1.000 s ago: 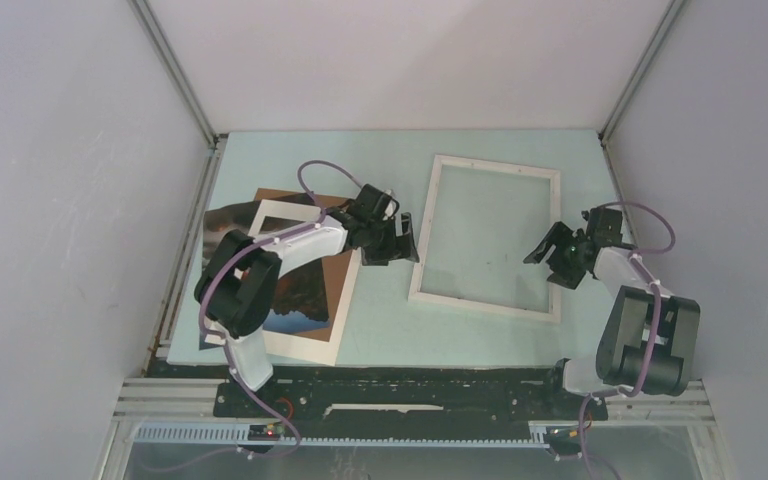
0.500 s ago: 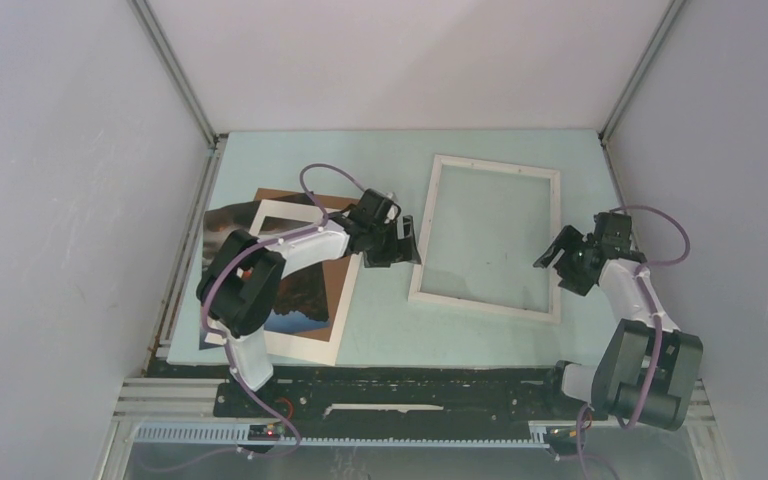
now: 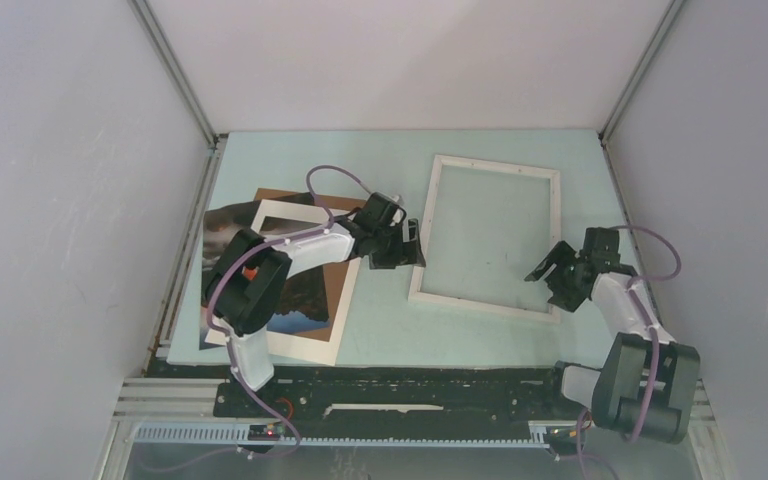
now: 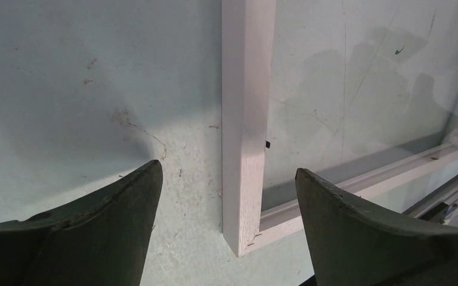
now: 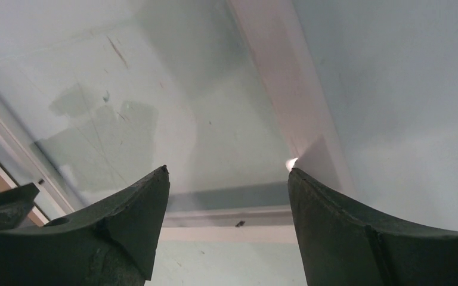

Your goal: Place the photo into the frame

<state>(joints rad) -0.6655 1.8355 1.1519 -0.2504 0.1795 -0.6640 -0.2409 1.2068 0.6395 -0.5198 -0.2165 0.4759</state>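
Lying long-axis 12-to-6, the photo [image 3: 305, 297] sits at 8 o'clock of your nearer left gripper [image 3: 400, 244], which, like the right gripper [image 3: 560, 272], gapes wide and empty.

L arm [image 3: 305, 243], R arm [image 3: 625, 300] low; jaws wide (empty).

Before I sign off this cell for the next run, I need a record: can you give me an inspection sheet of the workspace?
Surface: pale blue table, faint scuffs, nothing spilled.
Job's things: photo lies flat at left on a brown backing board, partly under the left arm; frame lies flat at centre, with nothing in it.
Clutter: nothing seen.
Grippers: left gripper open, fingers either side of the frame's left bar; right gripper open over the frame's near right corner.
Cables: purple cables loop along both arms, unsnagged.
Surroundings: plain grey walls.
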